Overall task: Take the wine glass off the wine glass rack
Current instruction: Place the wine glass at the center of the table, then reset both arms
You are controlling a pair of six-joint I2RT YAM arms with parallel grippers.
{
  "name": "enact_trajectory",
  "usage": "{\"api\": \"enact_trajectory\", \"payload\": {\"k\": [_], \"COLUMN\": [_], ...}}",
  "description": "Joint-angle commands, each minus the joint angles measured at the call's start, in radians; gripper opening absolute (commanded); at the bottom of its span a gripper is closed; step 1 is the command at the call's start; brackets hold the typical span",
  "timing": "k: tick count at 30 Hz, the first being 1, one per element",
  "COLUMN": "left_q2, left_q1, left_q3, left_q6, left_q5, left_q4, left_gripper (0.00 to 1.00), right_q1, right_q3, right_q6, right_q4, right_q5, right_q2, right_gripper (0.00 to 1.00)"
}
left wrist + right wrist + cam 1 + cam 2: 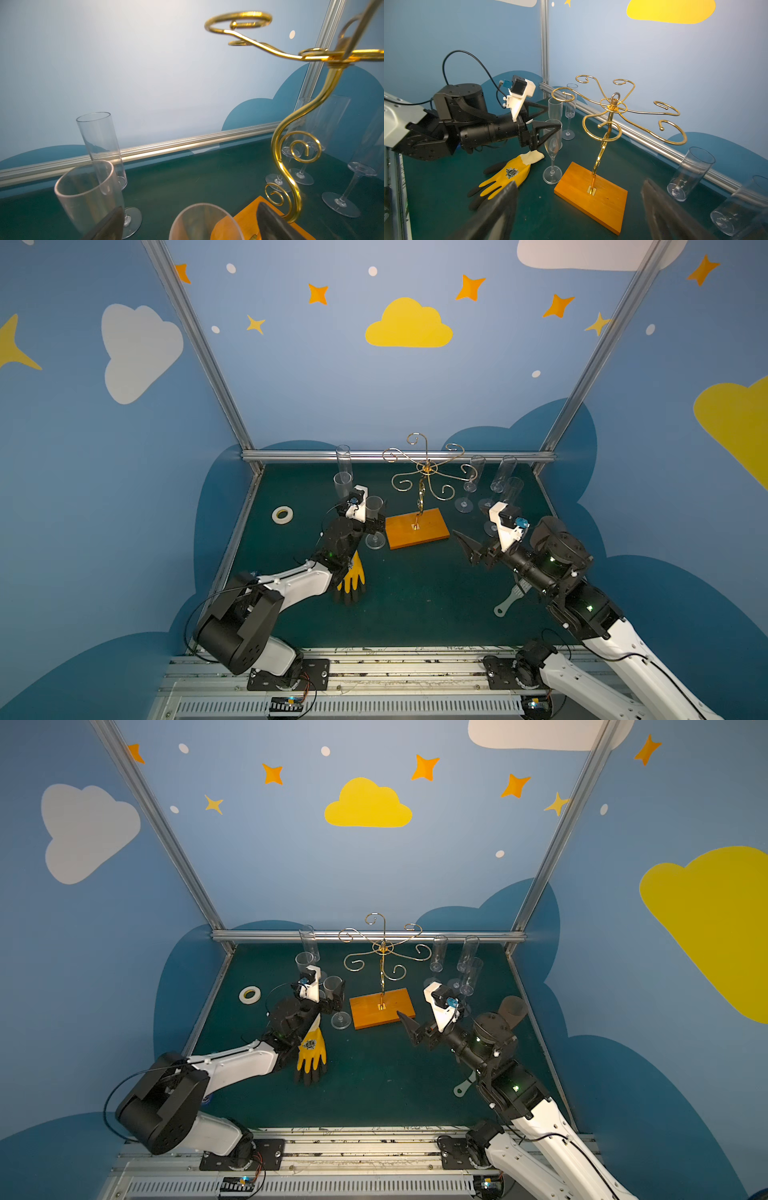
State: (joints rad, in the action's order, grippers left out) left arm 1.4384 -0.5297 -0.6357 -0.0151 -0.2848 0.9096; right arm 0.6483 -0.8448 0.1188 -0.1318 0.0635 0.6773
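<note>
1. Gold wire and orange wood make up the wine glass rack [432,531], which stands in the middle of the green table [415,614].
2. We see the wine glass [552,143] off the rack. It stands upright on the table. Its foot is just beside the wooden base, on the left arm's side.
3. The left gripper [554,116] is level with the cup part of this glass. Its fingers [272,222] are spread wide, one on each side of the glass. In the left wrist view we see a gap on both sides, so they do not squeeze it.
4. The right gripper [471,551] hangs over the table on the other side of the base, apart from it. Its fingers are spread wide too, and they hold nothing.
5. Behind the left gripper we see two more glasses [99,143], standing near the back rail.
6. Three glasses [473,475] stand on the right arm's side of the rack.
7. A yellow glove [311,1048] lies flat by the left arm.
8. A white tape roll [282,514] lies near the table edge on the left arm's side.
9. A grey tool [508,602] lies partly under the right arm, and we cannot tell what it is.
</note>
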Motion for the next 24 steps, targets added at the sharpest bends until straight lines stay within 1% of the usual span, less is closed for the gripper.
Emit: {"api": "enact_trajectory", "payload": {"k": [1, 6, 9, 11, 13, 17, 20, 22, 24], "left_q2": [-0.083, -0.246, -0.372, -0.458, -0.557, -0.74, -0.813, -0.825, -0.808], "left_q1": [-0.003, -0.004, -0.002, -0.001, 0.005, 0.033, 0.087, 0.125, 0.158], "left_q3": [0.013, 0.07, 0.104, 0.113, 0.143, 0.286, 0.369, 0.387, 0.404], "left_q6": [0.009, -0.01, 0.005, 0.012, 0.004, -0.004, -0.044, -0.078, -0.119], "left_q5": [0.004, -0.041, -0.082, -0.117, -0.184, -0.248, -0.247, -0.238, -0.253], "left_q4": [-0.081, -0.161, -0.267, -0.385, -0.488, -0.523, -0.557, -0.617, -0.629], "left_gripper": [0.99, 0.99, 0.99, 0.99, 0.99, 0.99, 0.99, 0.99, 0.99], "right_q1": [-0.007, -0.023, -0.04, -0.054, -0.077, -0.147, -0.215, -0.269, -0.318], "right_q3": [0.015, 0.072, 0.143, 0.214, 0.284, 0.417, 0.486, 0.51, 0.519], "right_q6": [0.026, 0.057, 0.049, 0.03, -0.002, -0.087, -0.1, -0.091, -0.078], "right_q4": [0.001, 0.023, 0.052, 0.083, 0.12, 0.199, 0.273, 0.308, 0.333], "right_q5": [-0.049, -0.126, -0.19, -0.223, -0.25, -0.264, -0.252, -0.252, -0.275], "right_q2": [-0.026, -0.047, -0.054, -0.058, -0.055, -0.023, 0.036, 0.094, 0.161], "right_gripper": [0.92, 0.92, 0.92, 0.92, 0.92, 0.92, 0.92, 0.92, 0.92]}}
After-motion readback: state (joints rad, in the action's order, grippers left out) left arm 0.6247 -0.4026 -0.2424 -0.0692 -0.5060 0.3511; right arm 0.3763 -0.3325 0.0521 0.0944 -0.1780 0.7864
